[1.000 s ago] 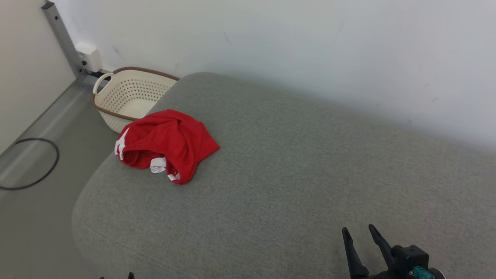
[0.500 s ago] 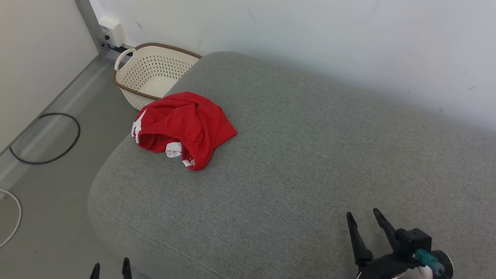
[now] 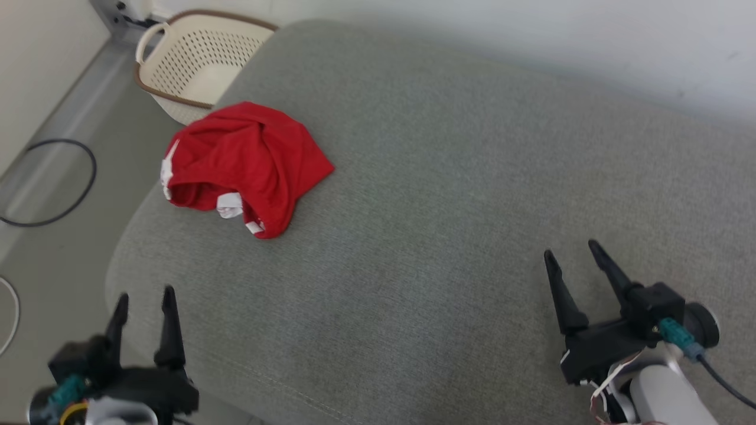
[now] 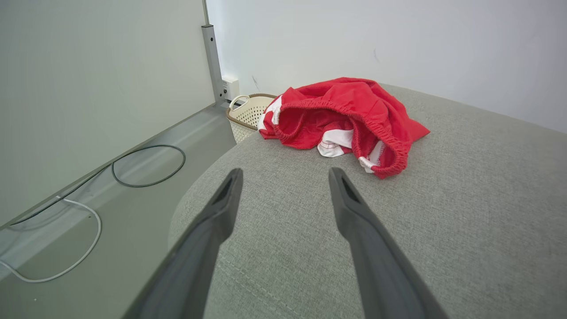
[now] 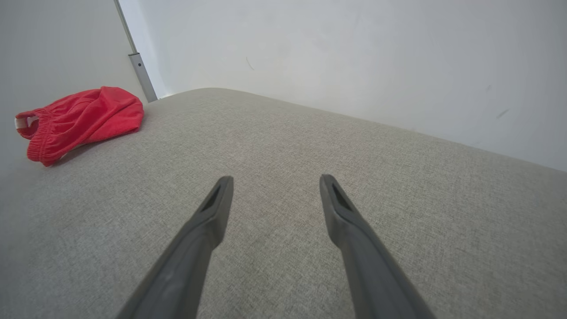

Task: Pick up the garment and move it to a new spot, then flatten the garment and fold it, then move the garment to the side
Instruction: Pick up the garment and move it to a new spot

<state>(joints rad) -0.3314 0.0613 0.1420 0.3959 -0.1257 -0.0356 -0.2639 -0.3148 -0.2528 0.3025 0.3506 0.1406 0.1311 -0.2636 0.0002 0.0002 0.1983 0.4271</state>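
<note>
A crumpled red garment (image 3: 248, 159) with white trim and an elastic waistband lies near the far left corner of the grey cushion (image 3: 449, 195). In the left wrist view the garment (image 4: 345, 110) sits just ahead of my fingers, its waistband opening facing me. My left gripper (image 3: 144, 298) hovers open over the cushion's near left edge, well short of the garment. Open and empty, my right gripper (image 3: 573, 251) stands above the cushion at the near right. From the right wrist, the garment (image 5: 84, 117) shows far off to the left.
A cream perforated laundry basket (image 3: 195, 56) with a brown rim stands on the floor behind the cushion's left corner. A black cable loop (image 3: 53, 183) and a white cable (image 3: 9, 319) lie on the floor to the left. A white wall runs along the back.
The head camera has tilted down and shifted. Both grippers now show more fully in the picture, the left one coming up from the bottom edge. The garment lies as before.
</note>
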